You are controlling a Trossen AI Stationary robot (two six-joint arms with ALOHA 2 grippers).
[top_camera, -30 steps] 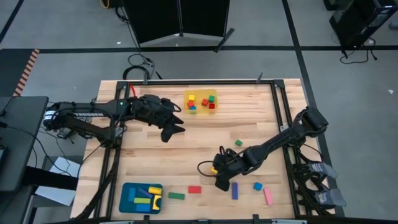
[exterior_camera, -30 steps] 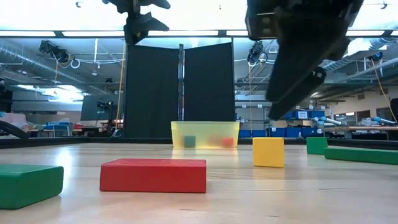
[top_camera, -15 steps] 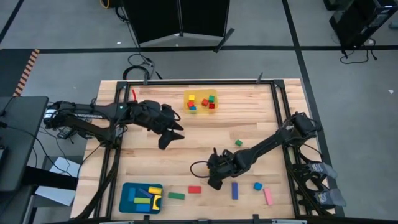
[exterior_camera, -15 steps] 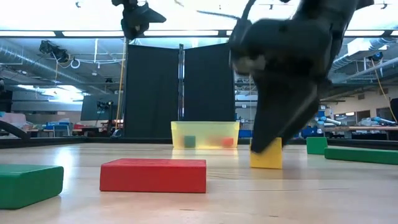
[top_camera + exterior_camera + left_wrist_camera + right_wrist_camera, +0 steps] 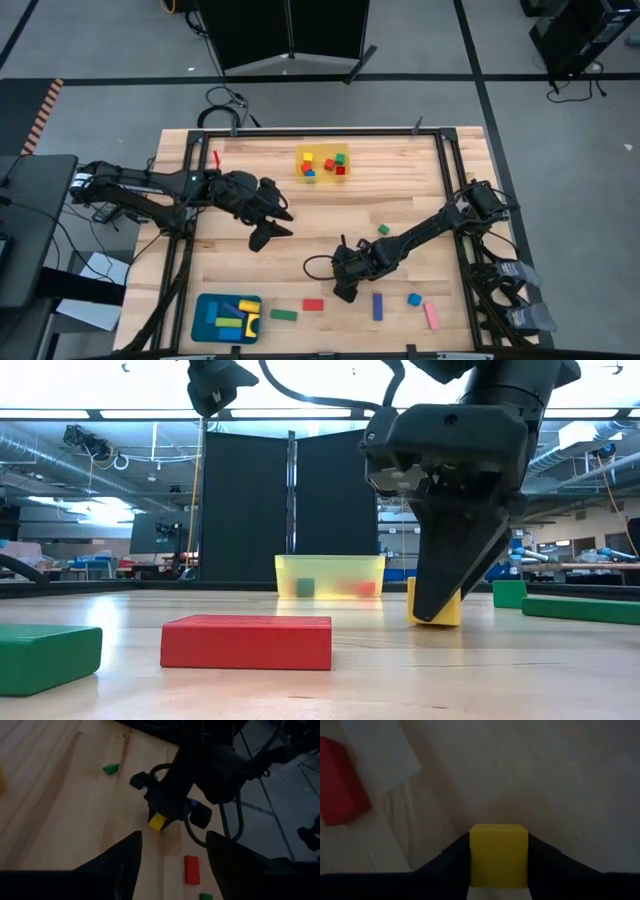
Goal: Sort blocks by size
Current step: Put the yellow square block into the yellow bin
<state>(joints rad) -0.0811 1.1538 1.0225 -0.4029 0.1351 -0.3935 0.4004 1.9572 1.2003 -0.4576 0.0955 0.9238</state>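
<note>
Right hand (image 5: 498,870) around yellow cube (image 5: 498,855)

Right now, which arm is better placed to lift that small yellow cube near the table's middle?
Right. The right gripper is down at the yellow cube, its fingers flanking the cube's sides in the right wrist view. The left gripper hangs open above bare table, well apart from it.

Overhead, table-level, two wrist views; shared tabletop (image 5: 330,215)
</note>
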